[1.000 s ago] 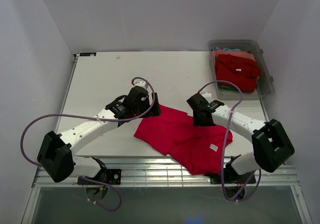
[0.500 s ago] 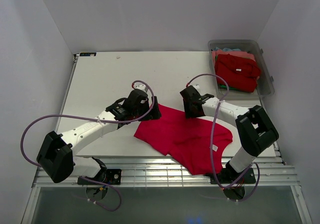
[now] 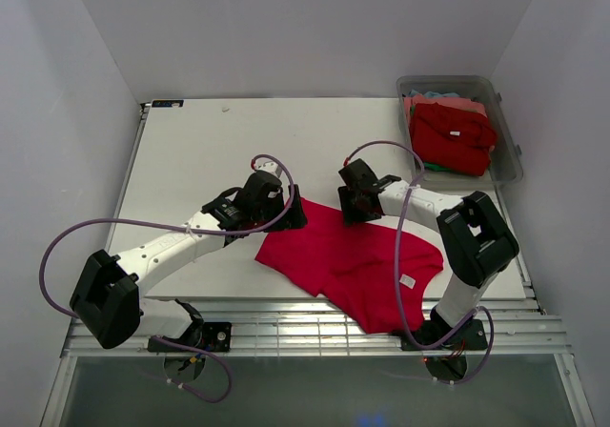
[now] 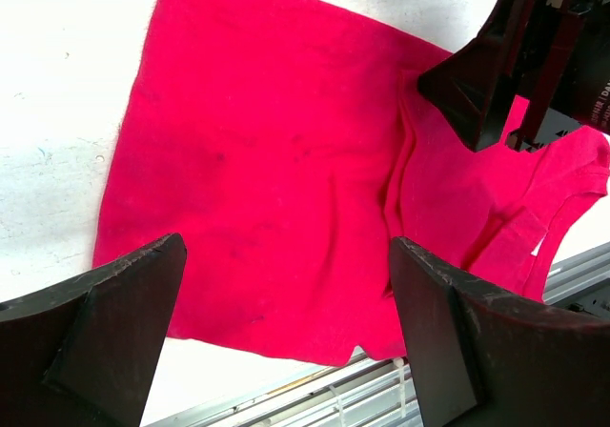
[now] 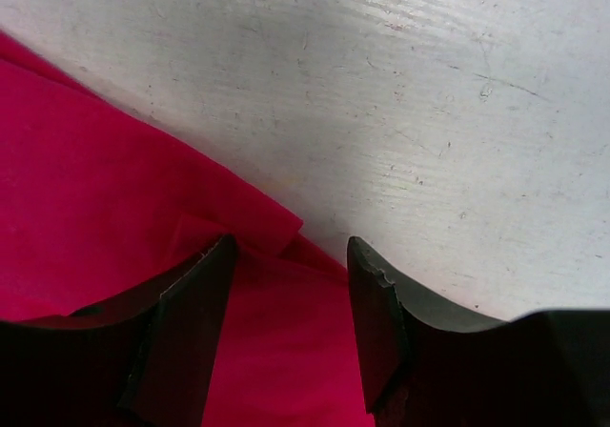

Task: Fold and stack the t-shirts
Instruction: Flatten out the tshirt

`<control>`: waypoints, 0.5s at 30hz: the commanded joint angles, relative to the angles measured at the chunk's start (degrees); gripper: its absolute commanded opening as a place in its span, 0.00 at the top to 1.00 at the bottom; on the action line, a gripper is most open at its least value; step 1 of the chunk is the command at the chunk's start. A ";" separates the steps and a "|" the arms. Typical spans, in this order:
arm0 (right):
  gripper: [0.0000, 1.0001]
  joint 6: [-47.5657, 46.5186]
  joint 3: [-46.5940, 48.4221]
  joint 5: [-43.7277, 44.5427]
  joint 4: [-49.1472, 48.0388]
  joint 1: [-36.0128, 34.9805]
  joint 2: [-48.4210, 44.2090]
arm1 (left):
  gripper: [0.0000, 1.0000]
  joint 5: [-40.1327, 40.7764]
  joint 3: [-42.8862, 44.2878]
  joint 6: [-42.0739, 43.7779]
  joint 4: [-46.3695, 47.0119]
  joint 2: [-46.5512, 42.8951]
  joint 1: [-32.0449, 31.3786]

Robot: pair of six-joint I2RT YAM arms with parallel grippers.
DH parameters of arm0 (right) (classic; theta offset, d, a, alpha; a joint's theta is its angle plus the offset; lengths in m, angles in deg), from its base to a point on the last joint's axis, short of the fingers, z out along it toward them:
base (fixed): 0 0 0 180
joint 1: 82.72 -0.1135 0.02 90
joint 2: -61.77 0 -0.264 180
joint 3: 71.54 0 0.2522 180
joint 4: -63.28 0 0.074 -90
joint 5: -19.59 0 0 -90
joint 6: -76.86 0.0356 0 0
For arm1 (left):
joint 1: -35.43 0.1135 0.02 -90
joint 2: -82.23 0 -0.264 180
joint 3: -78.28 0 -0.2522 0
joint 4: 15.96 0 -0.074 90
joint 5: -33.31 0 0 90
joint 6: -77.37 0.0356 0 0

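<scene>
"Found shirt [image 3: 353,260] at five o'clock on desk [image 3: 210,151]. Next?"

"Hold left hand [image 3: 297,213], wide open, above its ten o'clock edge; sink right hand [image 5: 291,255], parted astride the twelve o'clock corner, then pinch."

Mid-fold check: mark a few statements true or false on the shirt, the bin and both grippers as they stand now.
1. The crimson-red cloth t-shirt lies spread on the white table. True.
2. The left gripper is shut on that shirt. False: it is open wide over the shirt and holds nothing.
3. The right gripper is open at the shirt's far edge, with the cloth's edge between its fingers. True.
4. The clear plastic bin is empty. False: red garments and other coloured cloth lie in it.
5. The bin stands at the table's far left corner. False: it is at the far right corner.
</scene>
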 commanded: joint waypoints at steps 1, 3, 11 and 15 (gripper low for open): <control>0.43 -0.68 1.36 -4.61 0.35 0.17 0.12 | 0.02 0.36 0.53 0.42 0.40 -1.11 -0.08; 0.43 -0.85 0.92 -5.14 1.14 0.17 -0.15 | 0.02 0.45 0.71 0.42 0.40 -0.76 0.01; 0.92 -0.59 0.04 -4.09 4.12 0.17 -1.28 | 0.02 0.28 1.14 0.50 0.76 0.48 -0.08; 0.92 -0.24 2.23 -1.99 8.94 0.08 -3.92 | 0.02 0.19 1.32 0.59 0.84 0.48 -0.08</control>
